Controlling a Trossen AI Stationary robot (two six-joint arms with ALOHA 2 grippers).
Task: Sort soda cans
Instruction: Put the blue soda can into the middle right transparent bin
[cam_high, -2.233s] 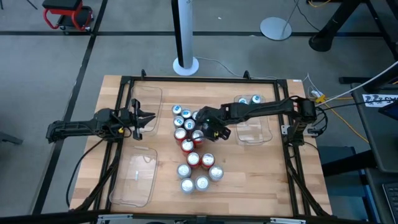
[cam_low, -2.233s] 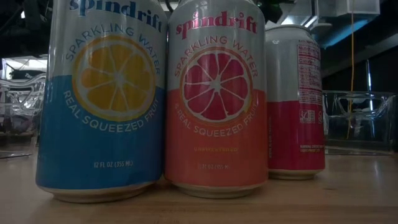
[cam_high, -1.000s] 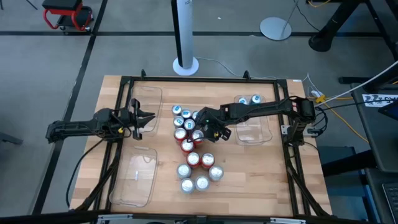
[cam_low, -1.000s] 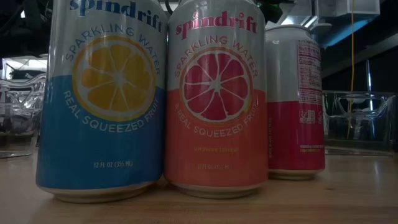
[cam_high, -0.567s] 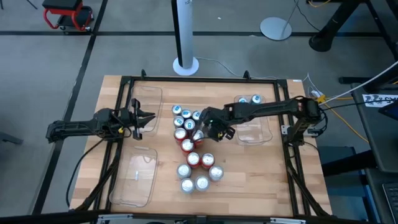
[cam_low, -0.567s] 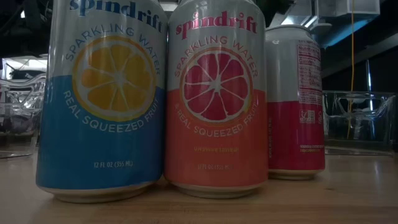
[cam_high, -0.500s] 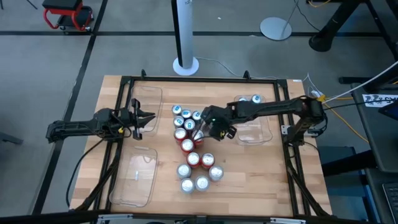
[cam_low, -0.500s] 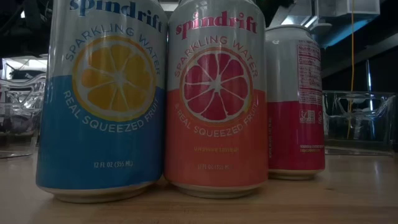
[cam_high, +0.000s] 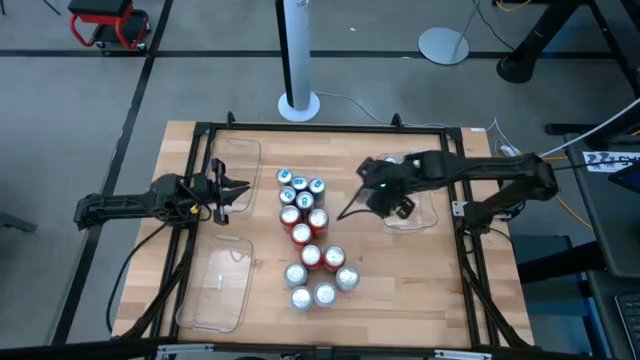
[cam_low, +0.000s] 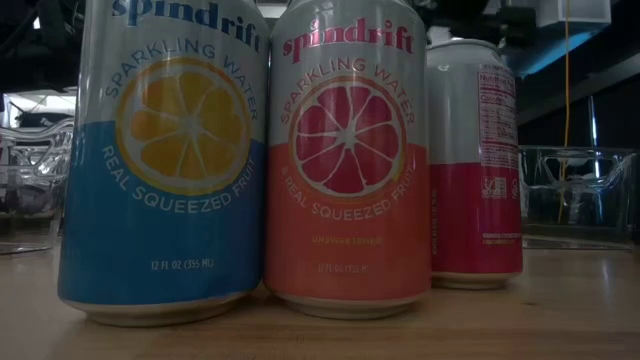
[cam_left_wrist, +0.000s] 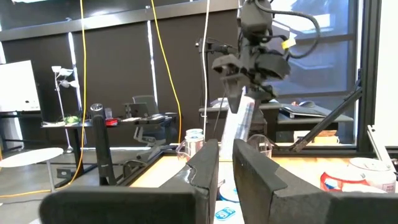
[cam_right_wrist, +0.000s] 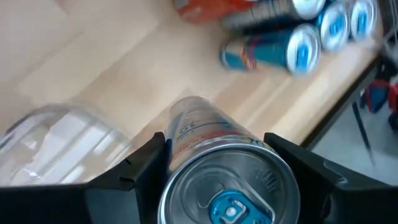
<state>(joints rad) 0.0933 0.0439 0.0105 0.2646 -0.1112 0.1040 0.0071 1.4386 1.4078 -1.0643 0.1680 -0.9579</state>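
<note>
Soda cans (cam_high: 305, 205) stand in a cluster at mid-table: blue ones at the far end, red in the middle, silver-grey (cam_high: 312, 285) nearest. The low view shows three cans (cam_low: 345, 160) up close. Two more cans (cam_high: 400, 160) stand in the far right tray (cam_high: 425, 210). My right gripper (cam_high: 372, 195) hangs between the cluster and that tray, shut on a slim silver can (cam_left_wrist: 239, 121). My left gripper (cam_high: 235, 190) waits shut at the table's left, level, touching nothing. My right gripper pinches the silver can between its two fingers (cam_right_wrist: 134, 171), one on each side of the wall just below the top rim (cam_right_wrist: 174, 155). The fingers come slanting down from above. The can hangs tilted below them (cam_left_wrist: 236, 130), clear of the table.
Two clear trays lie on the left, one far (cam_high: 235, 160) and one near (cam_high: 215, 290). A dark frame (cam_high: 320, 128) runs round the table's edges. Bare wood shows between the cluster and the trays on either side.
My right gripper has risen out of the can cluster and gone toward the table's right edge, rolling somewhat. It has carried the silver can with it, which now hangs tilted and clear of the table. The other cans have stayed where they were.
</note>
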